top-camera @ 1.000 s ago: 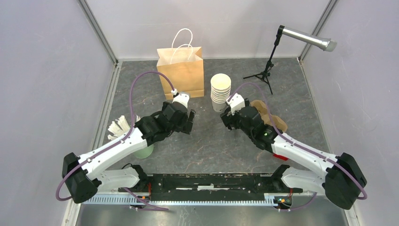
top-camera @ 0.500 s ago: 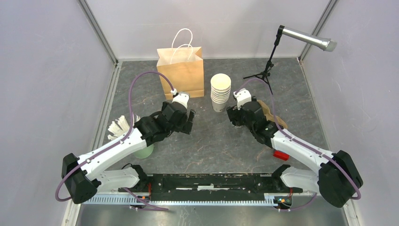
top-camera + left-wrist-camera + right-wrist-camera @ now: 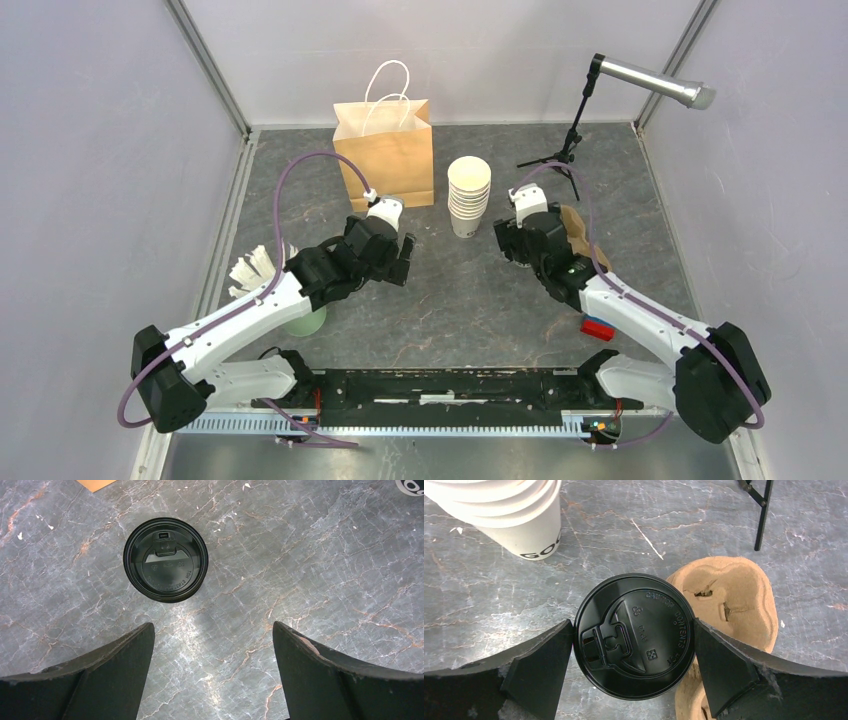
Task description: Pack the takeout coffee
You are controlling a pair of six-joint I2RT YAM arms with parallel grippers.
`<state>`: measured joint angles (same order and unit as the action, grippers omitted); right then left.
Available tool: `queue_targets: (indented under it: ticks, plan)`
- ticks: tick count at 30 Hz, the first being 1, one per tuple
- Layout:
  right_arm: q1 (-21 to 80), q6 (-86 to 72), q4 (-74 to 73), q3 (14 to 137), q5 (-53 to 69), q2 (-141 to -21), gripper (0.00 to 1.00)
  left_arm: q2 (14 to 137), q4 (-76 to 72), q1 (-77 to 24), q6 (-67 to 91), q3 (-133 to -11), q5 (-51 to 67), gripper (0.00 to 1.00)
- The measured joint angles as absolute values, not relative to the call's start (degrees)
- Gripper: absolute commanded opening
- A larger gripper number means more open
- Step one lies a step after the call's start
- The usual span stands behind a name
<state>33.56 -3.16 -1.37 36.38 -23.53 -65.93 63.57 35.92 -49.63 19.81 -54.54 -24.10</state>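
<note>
Left gripper (image 3: 212,627) spread wide, holding nothing, above bench (image 3: 310,555). One lidded cup (image 3: 165,560) upright on bench ahead of its fingers, apart from them. Right gripper (image 3: 633,624) spread wide, fingers flanking other lidded cup (image 3: 634,645) at lid rim; contact unclear. Pulp carrier (image 3: 734,595) touching that cup; whether cup sits in pocket, cannot tell. Lidless cup stack (image 3: 524,525) near. Paper bag (image 3: 385,150) upright, contents unseen.

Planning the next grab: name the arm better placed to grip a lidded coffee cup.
Right. The right gripper is open with one lidded cup between its fingers. The left gripper is open too, but the other lidded cup sits ahead of its fingers, off-centre.
</note>
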Motion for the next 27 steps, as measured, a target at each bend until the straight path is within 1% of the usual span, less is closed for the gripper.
queue_targets:
  ticks: [4, 8, 20, 27]
  plan:
    - [32.4, -3.2, -1.6, 36.4, -23.7, -65.9, 0.94, 63.6, 36.0, -49.6, 19.8, -54.5, -23.9, 0.94]
    - [32.1, -3.2, -2.2, 36.5, -22.5, -65.6, 0.98, 63.6, 36.2, -49.6, 19.8, -54.5, -23.9, 0.94]
    - [32.1, -3.7, -5.0, 36.9, -16.8, -64.8, 0.98, 64.5, 36.3, -49.6, 19.8, -54.5, -23.9, 0.94]
    - [32.1, -3.8, -5.6, 37.8, -16.4, -65.1, 0.98, 65.5, 36.4, -49.6, 19.8, -54.6, -23.9, 0.97]
